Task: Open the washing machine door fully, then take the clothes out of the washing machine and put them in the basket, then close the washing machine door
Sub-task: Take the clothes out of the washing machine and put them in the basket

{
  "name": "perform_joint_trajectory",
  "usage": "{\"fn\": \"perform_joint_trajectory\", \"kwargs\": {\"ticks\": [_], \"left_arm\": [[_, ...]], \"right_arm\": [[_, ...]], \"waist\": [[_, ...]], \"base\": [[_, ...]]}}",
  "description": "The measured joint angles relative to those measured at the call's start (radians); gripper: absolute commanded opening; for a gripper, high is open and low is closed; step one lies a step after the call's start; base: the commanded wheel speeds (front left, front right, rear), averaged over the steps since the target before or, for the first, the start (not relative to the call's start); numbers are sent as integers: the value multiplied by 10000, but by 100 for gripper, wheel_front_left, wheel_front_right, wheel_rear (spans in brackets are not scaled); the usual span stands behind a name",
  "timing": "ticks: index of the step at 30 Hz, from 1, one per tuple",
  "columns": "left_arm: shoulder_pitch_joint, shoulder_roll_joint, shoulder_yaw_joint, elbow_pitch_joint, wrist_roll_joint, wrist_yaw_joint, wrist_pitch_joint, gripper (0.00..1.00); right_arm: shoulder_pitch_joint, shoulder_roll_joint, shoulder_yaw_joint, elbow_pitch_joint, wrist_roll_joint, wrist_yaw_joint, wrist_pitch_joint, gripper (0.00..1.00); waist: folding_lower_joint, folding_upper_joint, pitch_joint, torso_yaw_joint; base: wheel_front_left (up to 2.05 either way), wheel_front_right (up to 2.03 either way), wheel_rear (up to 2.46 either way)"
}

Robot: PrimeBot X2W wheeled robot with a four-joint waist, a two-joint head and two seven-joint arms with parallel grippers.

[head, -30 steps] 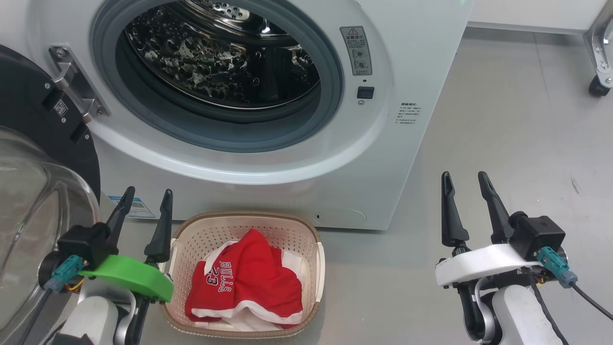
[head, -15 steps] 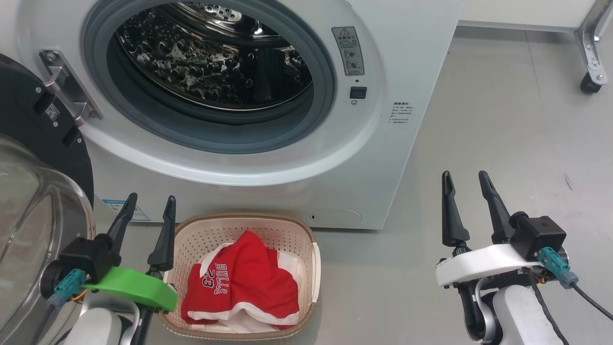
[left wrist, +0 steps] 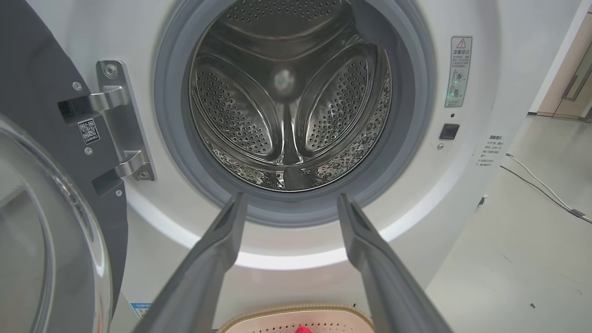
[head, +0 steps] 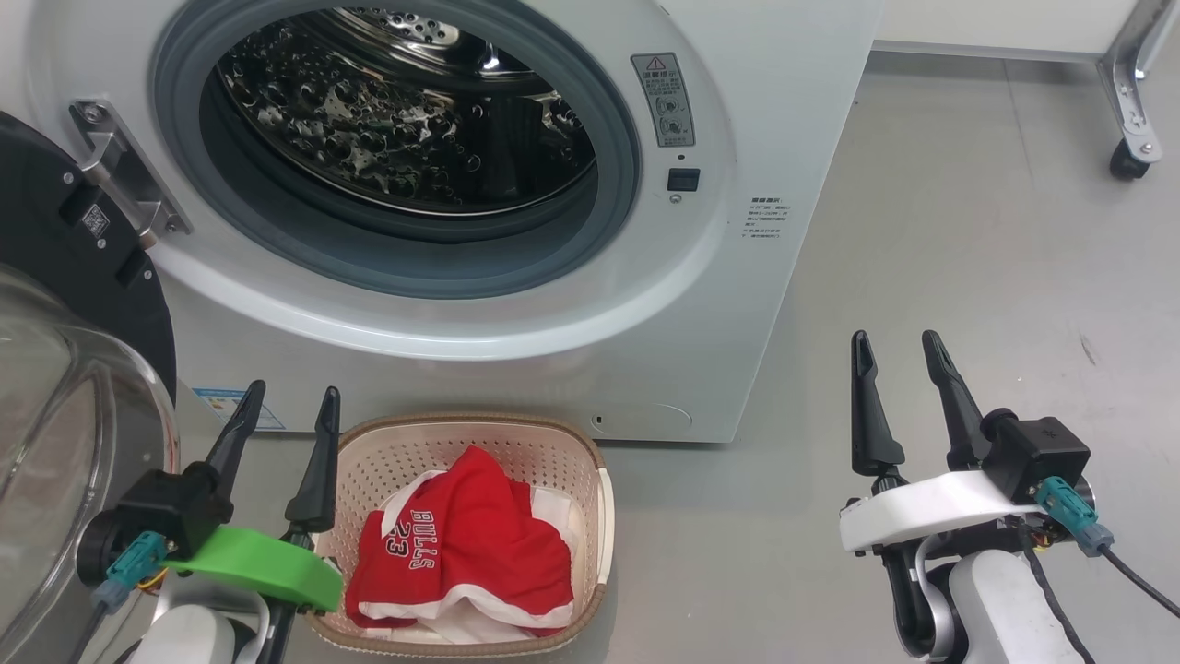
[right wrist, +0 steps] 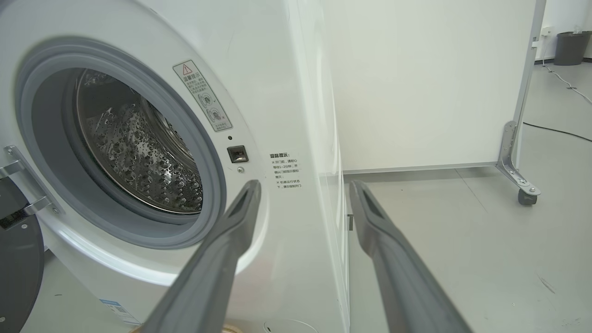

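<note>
Left gripper (head: 293, 392) and right gripper (head: 895, 337) are hanging wide open, empty, before the washing machine (head: 719, 304): its drum (left wrist: 286, 106) is looking cleared, the clothes (head: 461, 544) are lying in the basket (head: 479, 422) at its foot, and you are facing only closing the washing machine door (head: 55, 415), standing open beside it.

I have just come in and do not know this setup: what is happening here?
A two-armed robot is emptying the washing machine. The drum looks empty; the clothes lie in the basket before it. The washing machine door stands open. The left gripper and the right gripper are open and hold nothing.
</note>
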Motion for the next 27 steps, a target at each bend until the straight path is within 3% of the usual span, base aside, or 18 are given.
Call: {"fn": "perform_joint_trajectory", "kwargs": {"ticks": [27], "left_arm": [[405,-318,316,-221,159,-130,0,100]], "right_arm": [[0,0,46,88,0,6,0,100]], "waist": [[0,0,-119,-108]], "base": [[0,1,-1]]}}
